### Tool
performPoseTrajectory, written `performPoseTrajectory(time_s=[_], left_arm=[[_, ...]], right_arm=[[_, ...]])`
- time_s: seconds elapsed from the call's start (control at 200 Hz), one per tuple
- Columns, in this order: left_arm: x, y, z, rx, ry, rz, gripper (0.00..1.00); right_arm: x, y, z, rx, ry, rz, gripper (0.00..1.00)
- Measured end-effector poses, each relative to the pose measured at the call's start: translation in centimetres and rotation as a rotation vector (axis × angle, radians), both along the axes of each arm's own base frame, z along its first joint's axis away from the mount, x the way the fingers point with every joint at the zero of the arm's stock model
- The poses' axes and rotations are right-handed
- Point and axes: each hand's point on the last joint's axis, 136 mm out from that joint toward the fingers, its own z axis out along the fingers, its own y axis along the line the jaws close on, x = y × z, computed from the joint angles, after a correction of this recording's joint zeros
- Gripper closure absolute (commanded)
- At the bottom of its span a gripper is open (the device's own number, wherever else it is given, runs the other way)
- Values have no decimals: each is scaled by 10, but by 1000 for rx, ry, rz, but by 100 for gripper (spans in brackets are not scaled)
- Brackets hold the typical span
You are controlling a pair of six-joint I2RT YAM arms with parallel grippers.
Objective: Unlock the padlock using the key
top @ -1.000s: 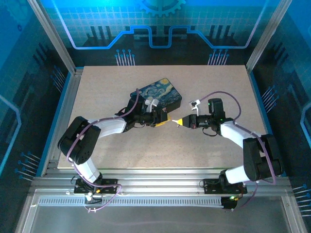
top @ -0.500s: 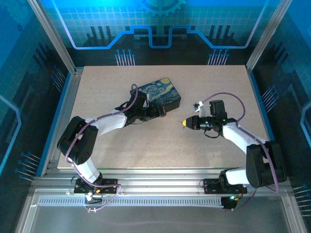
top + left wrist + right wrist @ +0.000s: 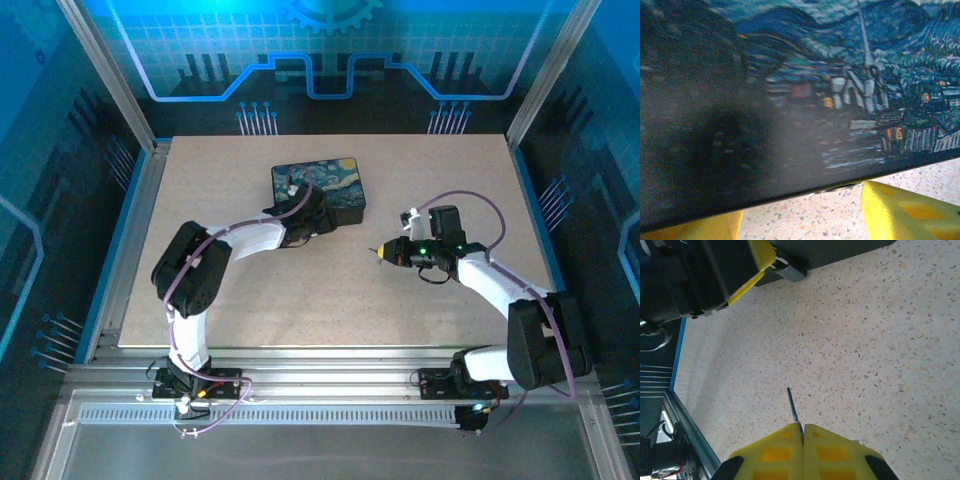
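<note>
At the near edge of the table [image 3: 300, 300] both arms stand on aluminium rails [image 3: 330, 372]. The left arm [image 3: 190, 275] rises from its base, folds at the elbow and stretches its white forearm forward and to the right, as far as the near side of the painted box [image 3: 335, 180]. The right arm [image 3: 490, 280] folds at its own elbow and reaches to the left, with the wrist low over the table.

The right gripper [image 3: 803, 432] has its yellow fingertips [image 3: 832, 450] pressed together, and they pinch the key [image 3: 793, 409]. The thin blade of the key points out in front of them, above bare table, well apart from the box.

The left gripper [image 3: 802, 210] is low against the box. Its yellow fingers [image 3: 905, 215] are spread, and between them there is only the table and the lower edge of the box.

In the right wrist view the padlock [image 3: 789, 270] is a small grey metal piece at the foot of the dark side of the box, just beside one yellow finger of the left gripper. If it touches that finger, one cannot tell.

The lid of the box carries a print of a swirling blue and yellow night sky over a village.

The table top is pale and speckled, and metal profiles frame it. The walls [image 3: 560, 60] behind it glow blue with line patterns like a circuit, and a gear shape [image 3: 330, 12] is at the top.
</note>
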Motion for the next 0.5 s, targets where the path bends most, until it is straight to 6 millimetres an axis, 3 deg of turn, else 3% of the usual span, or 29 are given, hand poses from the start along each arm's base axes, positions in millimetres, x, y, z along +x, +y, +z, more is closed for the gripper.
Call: performPoseTrajectory(time_s=[0.13, 0.495], left_arm=[[4, -7, -8, 60, -10, 16, 38], [19, 4, -25, 187, -4, 88, 52]], right_arm=[[2, 3, -2, 5, 6, 0, 100], [4, 3, -4, 8, 10, -2, 100]])
